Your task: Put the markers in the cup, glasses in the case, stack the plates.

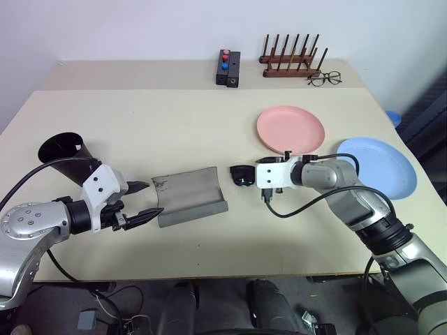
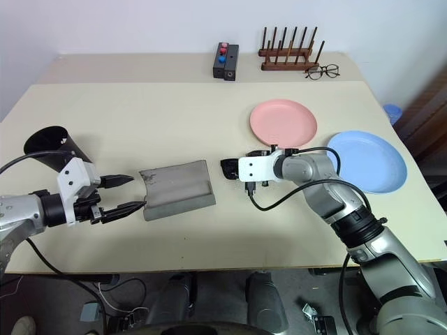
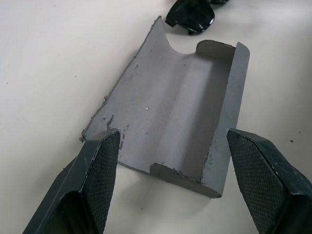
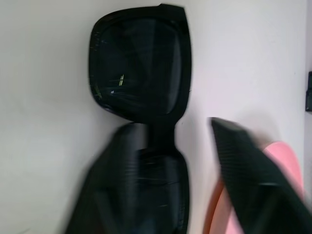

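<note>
- The sunglasses (image 1: 242, 174) are lying on the table between the grey case (image 1: 190, 196) and the pink plate (image 1: 290, 130).
- The right gripper (image 4: 165, 195) is closing around them — grip not yet certain.
- The left gripper (image 1: 143, 201) is waiting wide open at the case's end, holding nothing.

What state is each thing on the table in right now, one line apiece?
Glasses case: lying open, empty.
Sunglasses: on the table, at the right gripper.
Black cup: upright.
Pink plate: unstacked, bare.
Blue plate: unstacked, bare.
Clear spectacles: unfolded by the rack.
Left gripper: open, at the case's end.
</note>
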`<state>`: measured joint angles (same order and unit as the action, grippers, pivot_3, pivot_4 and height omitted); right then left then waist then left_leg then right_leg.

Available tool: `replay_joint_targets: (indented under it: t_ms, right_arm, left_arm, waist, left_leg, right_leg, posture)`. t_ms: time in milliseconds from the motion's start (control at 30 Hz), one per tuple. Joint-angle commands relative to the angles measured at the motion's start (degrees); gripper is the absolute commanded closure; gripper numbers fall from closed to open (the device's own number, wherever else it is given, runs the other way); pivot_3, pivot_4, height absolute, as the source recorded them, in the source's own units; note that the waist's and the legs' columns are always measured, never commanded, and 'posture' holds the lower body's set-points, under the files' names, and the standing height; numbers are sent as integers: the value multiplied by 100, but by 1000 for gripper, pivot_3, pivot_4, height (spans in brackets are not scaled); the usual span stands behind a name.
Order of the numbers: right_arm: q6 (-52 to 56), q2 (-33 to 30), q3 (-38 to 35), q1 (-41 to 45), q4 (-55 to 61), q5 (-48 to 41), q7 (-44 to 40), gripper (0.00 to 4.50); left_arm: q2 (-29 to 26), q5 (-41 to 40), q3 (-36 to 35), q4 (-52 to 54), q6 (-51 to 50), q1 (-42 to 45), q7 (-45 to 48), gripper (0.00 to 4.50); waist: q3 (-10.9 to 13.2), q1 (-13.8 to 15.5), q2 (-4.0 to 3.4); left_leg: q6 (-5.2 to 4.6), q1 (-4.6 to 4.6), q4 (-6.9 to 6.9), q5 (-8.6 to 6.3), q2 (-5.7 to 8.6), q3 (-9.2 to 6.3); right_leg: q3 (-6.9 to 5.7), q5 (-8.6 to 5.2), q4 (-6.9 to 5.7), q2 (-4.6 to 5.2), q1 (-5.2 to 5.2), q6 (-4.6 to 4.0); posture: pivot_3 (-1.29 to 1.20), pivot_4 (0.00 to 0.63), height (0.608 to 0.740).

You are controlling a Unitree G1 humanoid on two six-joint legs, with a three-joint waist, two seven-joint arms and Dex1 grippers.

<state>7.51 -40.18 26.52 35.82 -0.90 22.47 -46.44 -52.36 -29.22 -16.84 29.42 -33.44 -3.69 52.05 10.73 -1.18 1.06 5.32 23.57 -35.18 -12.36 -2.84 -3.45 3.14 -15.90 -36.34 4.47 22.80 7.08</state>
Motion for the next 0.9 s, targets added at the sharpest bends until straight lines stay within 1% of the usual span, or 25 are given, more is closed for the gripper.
replay_joint_targets:
  t_ms: [33, 67, 333, 567, 600, 700, 733, 800, 900]
  right_arm:
    - [-50, 36, -170, -13, 26, 108, 60, 4105]
    - [-48, 42, -182, -19, 25, 126, 58, 4465]
    - [-25, 74, -238, -51, 60, 212, -2, 4465]
    - [-89, 101, -326, 89, 33, 194, -10, 4465]
    - [-181, 86, -347, 155, -28, 195, 13, 4217]
    - [-588, 62, -354, 310, -259, 238, 184, 3255]
    - [-718, 60, -352, 346, -342, 255, 237, 2653]
    - [-1116, 29, -323, 453, -587, 336, 378, 1731]
    - [-2081, -36, -231, 715, -1168, 531, 698, 1731]
  left_arm:
    - [-89, 9, -71, 139, 5, 49, -22, 930]
    - [-88, 9, -69, 142, 6, 49, -24, 930]
    - [-82, 14, -65, 135, 31, 45, -21, 930]
    - [-95, 6, -65, 138, 11, 70, -27, 930]
    - [-99, 4, -64, 134, 6, 79, -26, 930]
    - [-108, -2, -57, 127, -2, 92, -22, 930]
    - [-111, -4, -51, 127, -5, 96, -21, 930]
    - [-118, -7, -37, 116, -9, 117, -20, 930]
    - [-125, -6, -18, 93, -7, 155, -13, 930]
  waist:
    - [0, 0, 0]
    - [0, 0, 1]
    - [0, -2, 0]
    - [0, -1, 0]
    - [0, -1, 0]
    - [0, -7, 0]
    - [0, -6, 0]
    - [0, -5, 0]
    - [0, -3, 0]
  left_leg:
    - [0, 0, 0, 0, 0, 0]
    - [0, 0, 1, 0, 0, 0]
    - [0, -3, 1, 0, 0, 0]
    - [0, -3, 0, 0, 0, 0]
    - [0, -3, 0, 0, 0, 0]
    - [0, -3, 0, 0, 0, 0]
    - [0, -3, 0, 0, 0, 0]
    - [0, -4, 1, 0, 0, 0]
    - [0, -4, 1, 0, 0, 0]
  right_leg:
    - [0, 0, 0, 0, 0, 0]
    - [0, 0, 0, 0, 0, 0]
    - [0, 0, 0, 0, -2, 0]
    - [0, 0, 0, 0, -2, 0]
    - [0, 0, 0, 0, -2, 0]
    - [0, 0, -1, 0, -2, 0]
    - [0, 0, -1, 0, -2, 0]
    - [0, 0, -1, 0, -3, 0]
    - [0, 0, 0, 0, -3, 0]
  posture:
    - [0, 150, 740]
    - [0, 150, 740]
    - [0, 150, 740]
    - [0, 150, 740]
    - [0, 150, 740]
    - [0, 150, 740]
    - [0, 150, 740]
    - [0, 150, 740]
    - [0, 150, 740]
